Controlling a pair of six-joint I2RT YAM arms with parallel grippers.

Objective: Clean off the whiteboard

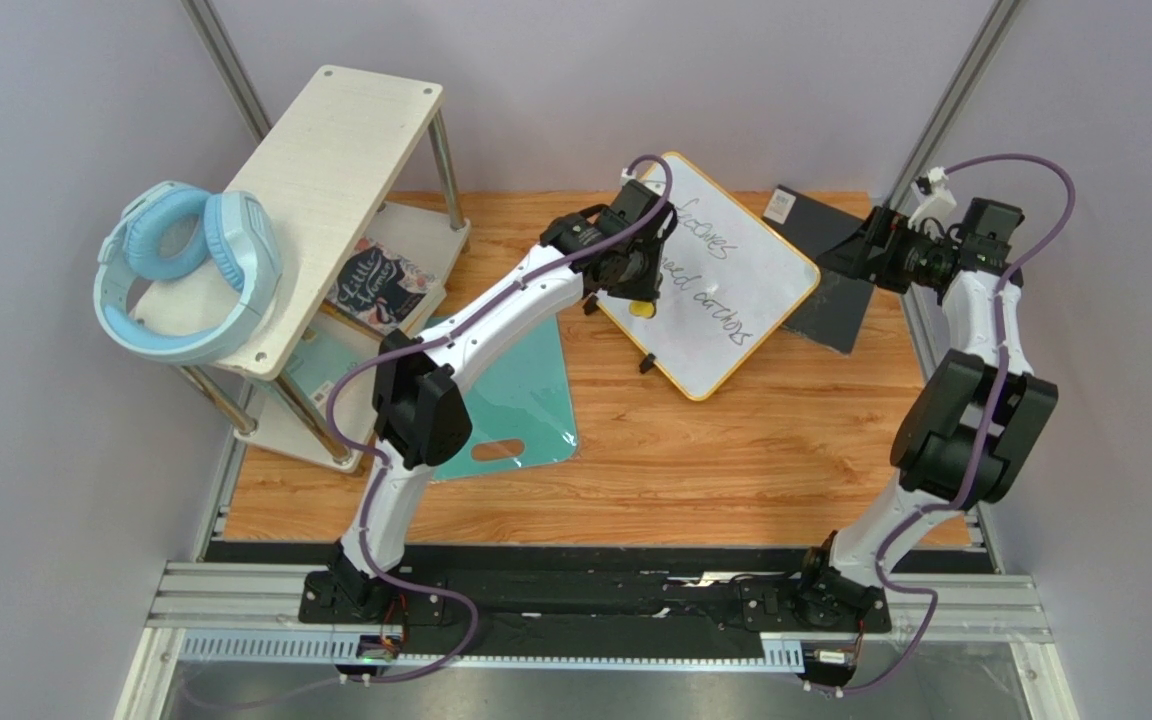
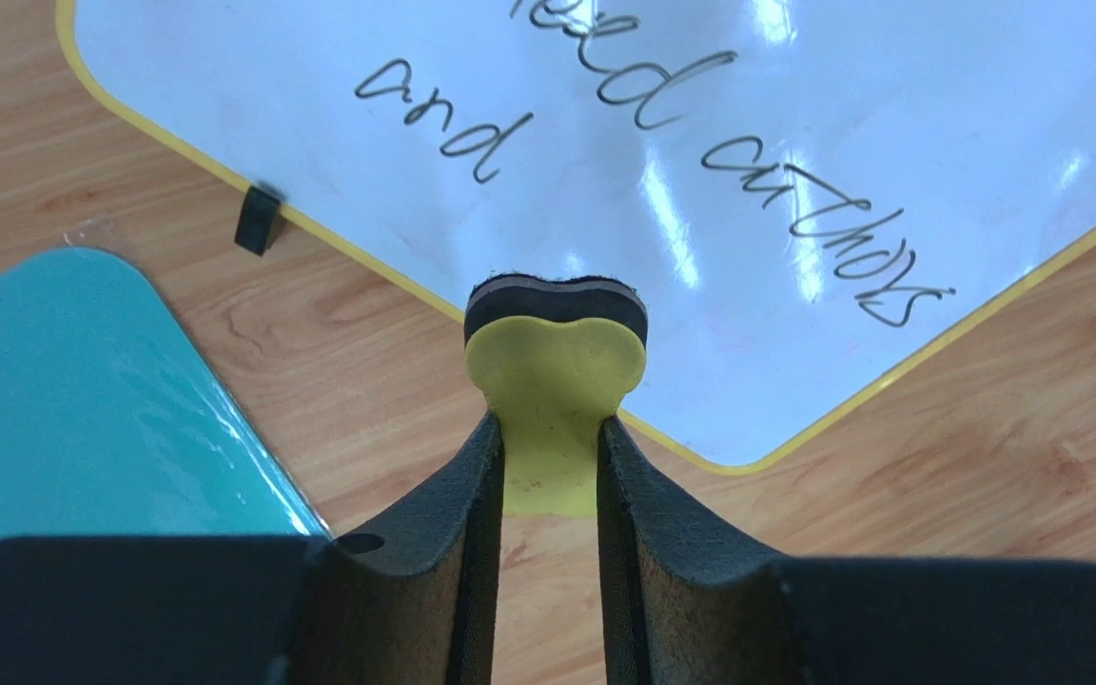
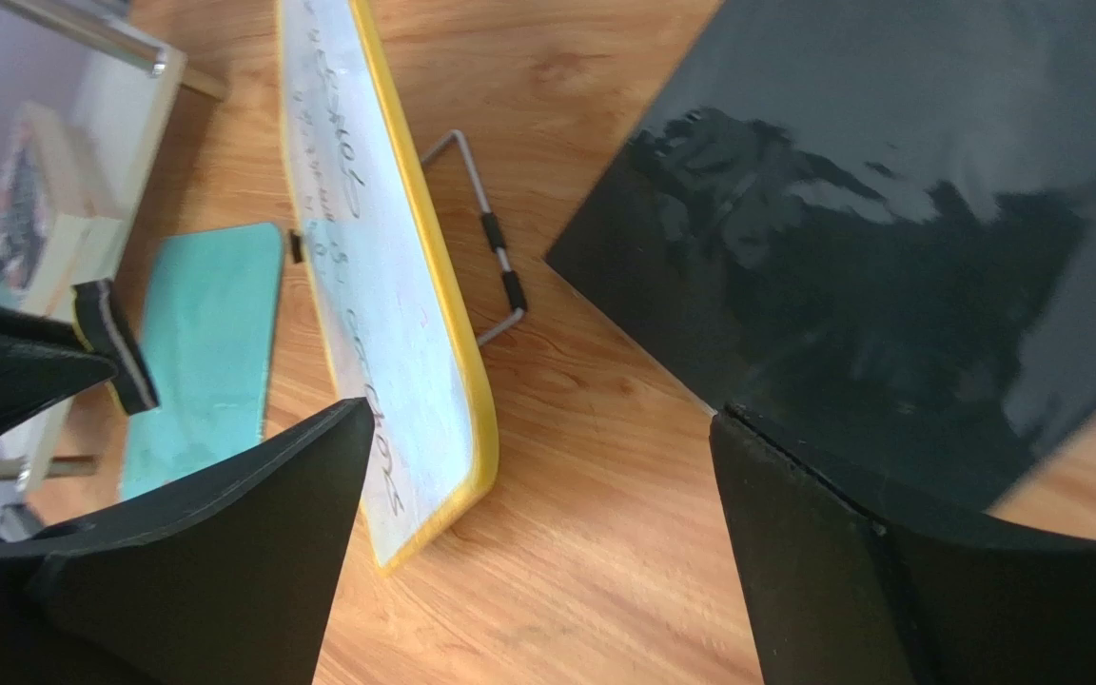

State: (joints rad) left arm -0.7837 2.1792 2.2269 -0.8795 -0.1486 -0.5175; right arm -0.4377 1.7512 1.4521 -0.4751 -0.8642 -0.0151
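1. At the far middle of the wooden table (image 1: 778, 450), the whiteboard (image 1: 717, 285) sits turned on the diagonal. Black handwriting still covers its face.
2. Its lines of writing run from far left toward near right, and I'd expect the wiping strokes to follow that line.
3. From the right wrist view a wire stand (image 3: 490, 236) shows behind the board. It looks propped at a tilt rather than flat, though I can't be sure.
4. The left gripper (image 2: 551, 428) is clamped on a yellow eraser (image 2: 557, 357), with the black felt pointing away from the fingers.
5. That felt sits just inside the yellow frame at the board's near-left edge, and all the writing lies ahead of it. I can't tell whether it is touching the surface.
6. The right gripper (image 3: 537, 417) has its jaws spread wide and empty. It hovers over the dark grey panel (image 1: 838, 308), just beside the board's right corner.
7. The left arm is the one to do the wiping. It needs to push forward and across the script.
8. The teal cutting board (image 1: 515, 398) lies to the near left, out of that path.
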